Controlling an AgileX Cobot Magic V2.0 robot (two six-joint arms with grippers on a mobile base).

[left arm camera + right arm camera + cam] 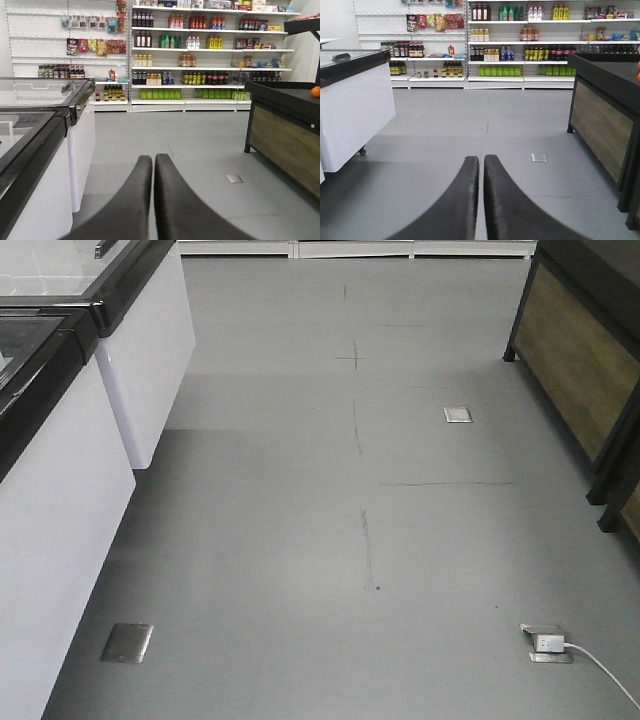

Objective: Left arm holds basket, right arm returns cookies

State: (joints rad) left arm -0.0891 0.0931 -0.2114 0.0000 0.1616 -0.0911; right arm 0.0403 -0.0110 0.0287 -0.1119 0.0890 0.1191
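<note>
The basket and the cookies are out of view in all three views. My left gripper (153,158) points level down the aisle, its two black fingers shut with only a thin slit between them and nothing held. My right gripper (481,159) is in the same pose over the grey floor, shut and empty. Neither arm shows in the front-facing view.
White chest freezers with black rims (60,460) (45,150) (355,100) line the left. A dark display stand with wood panels (585,370) (285,130) (605,120) is on the right. Stocked shelves (210,50) (520,45) fill the far wall. Floor socket plates (457,414) (127,642) and a plugged white cable (590,665) mark the floor.
</note>
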